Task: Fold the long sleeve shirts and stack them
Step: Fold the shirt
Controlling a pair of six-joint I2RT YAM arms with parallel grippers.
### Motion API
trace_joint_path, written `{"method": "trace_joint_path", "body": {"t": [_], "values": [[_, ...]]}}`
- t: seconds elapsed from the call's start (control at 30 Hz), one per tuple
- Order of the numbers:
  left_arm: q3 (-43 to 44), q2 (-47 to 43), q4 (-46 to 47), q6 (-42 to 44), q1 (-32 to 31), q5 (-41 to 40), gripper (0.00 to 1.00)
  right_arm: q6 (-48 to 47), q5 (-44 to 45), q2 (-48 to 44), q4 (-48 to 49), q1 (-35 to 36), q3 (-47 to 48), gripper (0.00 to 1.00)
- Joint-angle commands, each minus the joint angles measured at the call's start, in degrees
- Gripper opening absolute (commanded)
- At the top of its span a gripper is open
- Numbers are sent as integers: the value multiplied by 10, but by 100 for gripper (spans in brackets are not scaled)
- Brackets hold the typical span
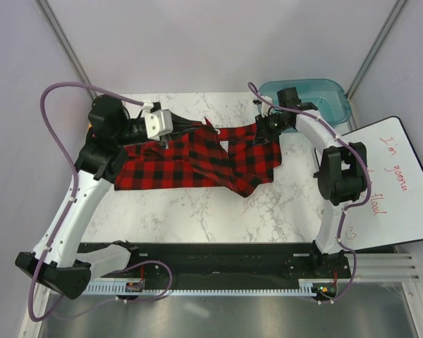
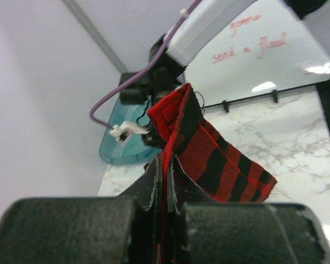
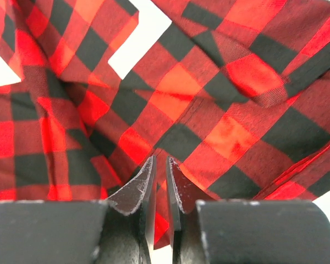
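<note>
We find the left end effector (image 2: 166,165) clamped on the red-and-black checked fabric shirt (image 1: 197,165) and the right end effector empty above it. We judge this grip lifts it for folding.

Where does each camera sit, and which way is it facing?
Top external: above and behind both arms, looking down on table and shirt.
Left wrist: faces across toward teal bin and whiteboard; left gripper pinches shirt.
Right wrist: looks down onto shirt; right gripper hovers empty above it.
Shared: shirt in all; bin in top and left wrist.
</note>
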Motion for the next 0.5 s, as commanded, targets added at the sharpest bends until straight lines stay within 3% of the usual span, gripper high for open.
{"method": "trace_joint_path", "body": {"t": [0.0, 0.27, 0.47], "values": [[7, 54, 60, -43, -1, -141, 2, -16, -7, -25, -19, -6, 12, 19], [58, 192, 178, -22, -1, -226, 2, -18, 4, -38, -23, -27, 41, 23], [158, 297, 218, -9, 0, -298, 2, -25, 6, -53, -29, -34, 48, 24]]}}
